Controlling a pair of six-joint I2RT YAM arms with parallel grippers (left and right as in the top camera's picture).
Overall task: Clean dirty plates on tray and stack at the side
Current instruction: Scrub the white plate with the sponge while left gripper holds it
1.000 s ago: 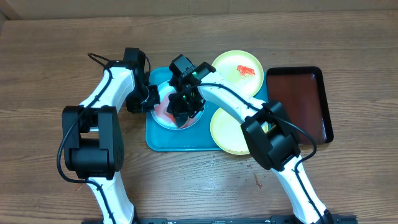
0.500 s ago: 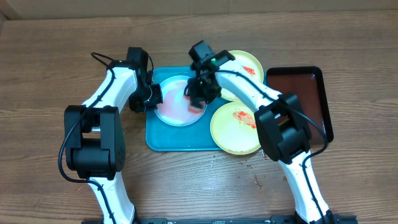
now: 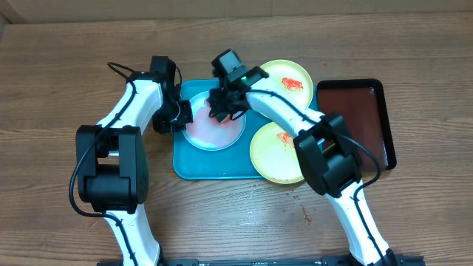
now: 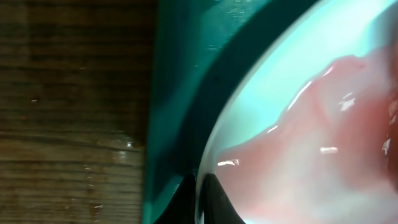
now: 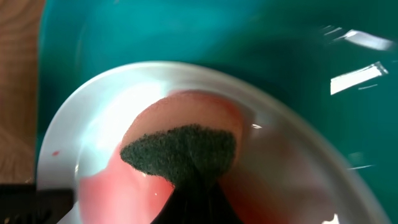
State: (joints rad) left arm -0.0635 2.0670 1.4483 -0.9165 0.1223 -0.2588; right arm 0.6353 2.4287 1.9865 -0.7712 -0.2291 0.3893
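On the teal tray (image 3: 213, 168), the blue-rimmed plate (image 3: 209, 134) lies between both pincers. The left pincer (image 3: 179, 117) appears to be pinching its left rim. The right pincer (image 3: 224, 111), over its upper part, clamps a dark sponge (image 5: 180, 149) pressed into pink smears. 2 yellow-green plates (image 3: 275, 155) sit just to the right.
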